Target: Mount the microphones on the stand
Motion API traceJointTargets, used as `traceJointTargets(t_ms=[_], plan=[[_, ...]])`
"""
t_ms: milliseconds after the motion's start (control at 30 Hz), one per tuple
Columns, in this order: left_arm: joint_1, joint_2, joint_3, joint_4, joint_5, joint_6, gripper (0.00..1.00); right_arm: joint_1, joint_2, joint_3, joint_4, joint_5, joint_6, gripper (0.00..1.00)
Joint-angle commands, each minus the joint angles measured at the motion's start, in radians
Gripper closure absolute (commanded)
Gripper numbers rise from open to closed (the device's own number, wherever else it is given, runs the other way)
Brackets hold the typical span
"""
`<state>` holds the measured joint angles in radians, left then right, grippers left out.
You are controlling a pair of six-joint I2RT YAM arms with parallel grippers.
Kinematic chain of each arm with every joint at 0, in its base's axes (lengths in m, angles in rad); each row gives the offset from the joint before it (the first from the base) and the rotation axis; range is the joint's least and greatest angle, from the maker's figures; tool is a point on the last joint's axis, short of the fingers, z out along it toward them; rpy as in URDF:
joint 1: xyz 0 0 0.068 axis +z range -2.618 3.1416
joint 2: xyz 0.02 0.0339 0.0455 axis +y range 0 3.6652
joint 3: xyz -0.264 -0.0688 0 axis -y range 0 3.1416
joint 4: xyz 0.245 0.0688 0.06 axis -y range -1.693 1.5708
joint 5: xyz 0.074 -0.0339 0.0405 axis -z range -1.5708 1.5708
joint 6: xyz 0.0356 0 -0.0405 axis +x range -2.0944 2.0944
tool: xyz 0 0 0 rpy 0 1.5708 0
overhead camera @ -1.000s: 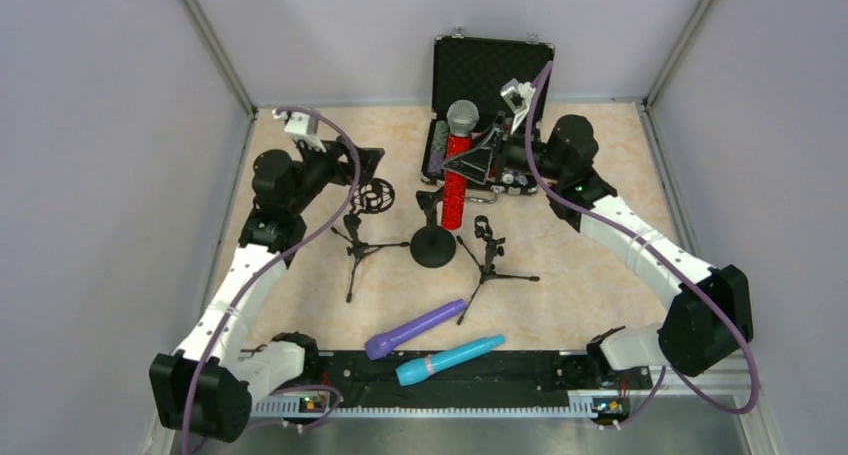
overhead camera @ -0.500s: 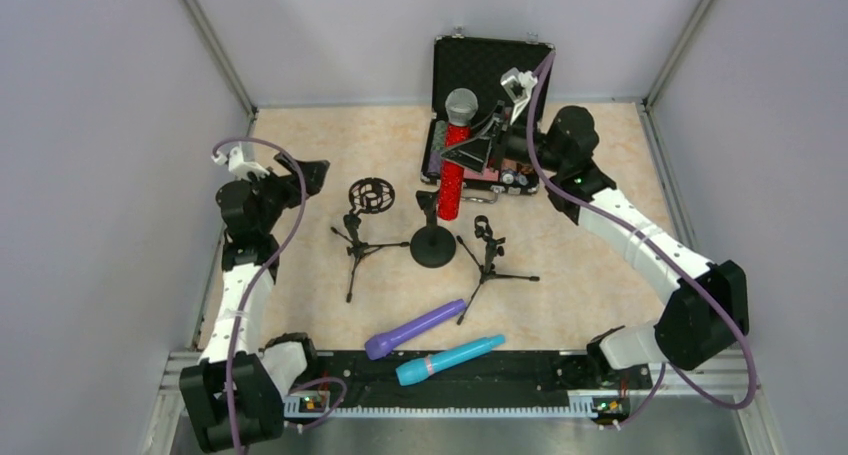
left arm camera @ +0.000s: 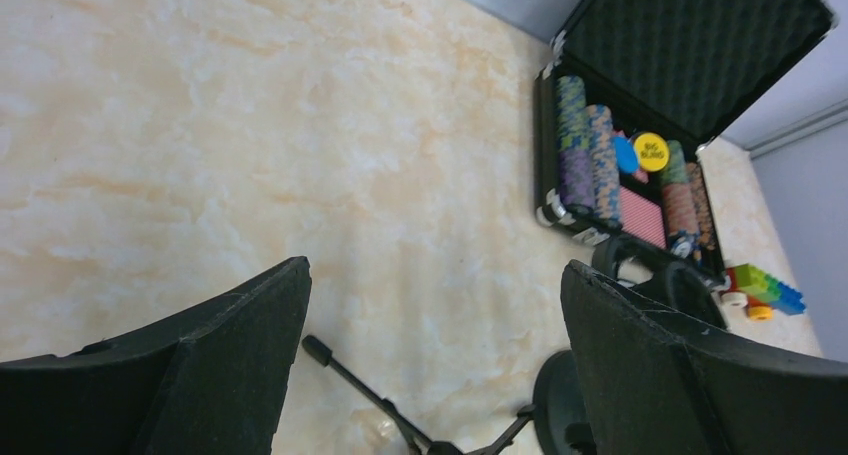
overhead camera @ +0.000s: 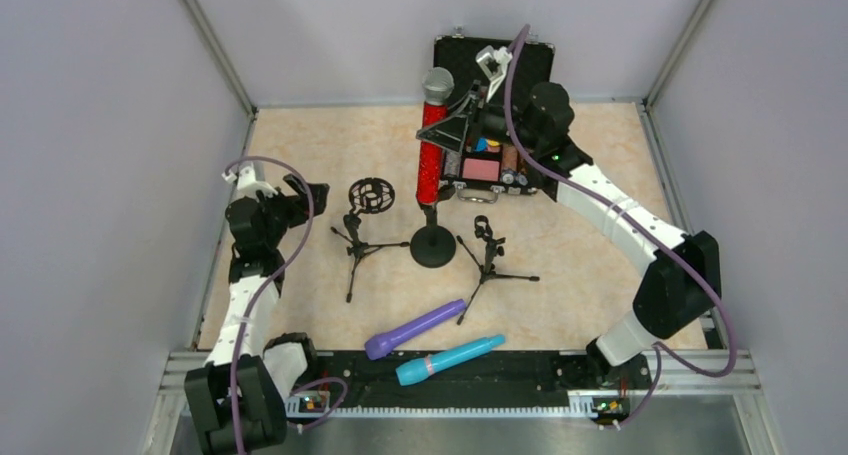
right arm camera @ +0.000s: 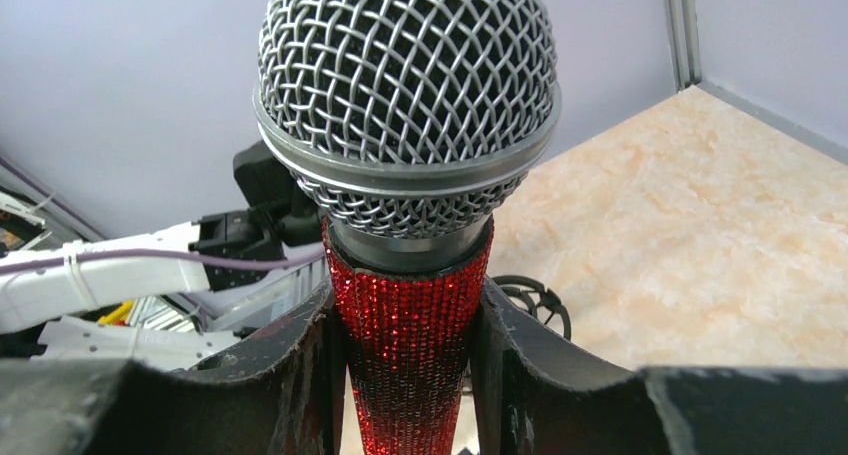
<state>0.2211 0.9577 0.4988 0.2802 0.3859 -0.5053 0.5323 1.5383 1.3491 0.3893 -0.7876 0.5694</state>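
Observation:
My right gripper is shut on the glittery red microphone just under its silver mesh head, and holds it upright. The wrist view shows both fingers pressed on the red body. The microphone's lower end hangs right above the clip of the round-base stand. A tripod stand with a ring mount is to its left and another tripod stand to its right. The purple microphone and the turquoise microphone lie near the front. My left gripper is open and empty at the far left.
An open black case with poker chips stands at the back, behind the red microphone; it also shows in the left wrist view. A small toy of coloured bricks lies beside it. A black rail runs along the near edge.
My right gripper has carried the red microphone left and stood it more upright over the round-base stand. My left arm has drawn back left, away from the ring-mount stand.

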Motion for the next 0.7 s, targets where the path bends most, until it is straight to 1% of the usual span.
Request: traceJointTargets(t_ms=[0,133,200,333,500,567,667], plan=[[0.004,-0.022,-0.039,0.048,-0.001,0.078,0.01,0.023,0.065,0.142,-0.043,0.04,0.014,1.0],[0.004,-0.021,-0.037,0.053,0.063,0.103,0.02,0.035,0.138,0.237,-0.099,0.052,0.037,1.0],[0.004,-0.014,-0.025,0.052,0.102,0.14,0.02,0.044,0.164,0.274,-0.124,0.079,0.044,1.0],[0.004,0.003,-0.001,0.02,0.119,0.156,0.02,0.063,0.205,0.329,-0.131,0.131,0.042,1.0],[0.003,0.002,0.0,0.015,0.127,0.159,0.02,0.082,0.242,0.337,-0.039,0.161,0.039,1.0],[0.004,-0.001,0.0,0.009,0.126,0.164,0.03,0.091,0.258,0.328,0.014,0.219,0.05,1.0],[0.004,-0.005,0.0,-0.002,0.118,0.172,0.02,0.1,0.274,0.321,0.066,0.249,0.066,1.0]])
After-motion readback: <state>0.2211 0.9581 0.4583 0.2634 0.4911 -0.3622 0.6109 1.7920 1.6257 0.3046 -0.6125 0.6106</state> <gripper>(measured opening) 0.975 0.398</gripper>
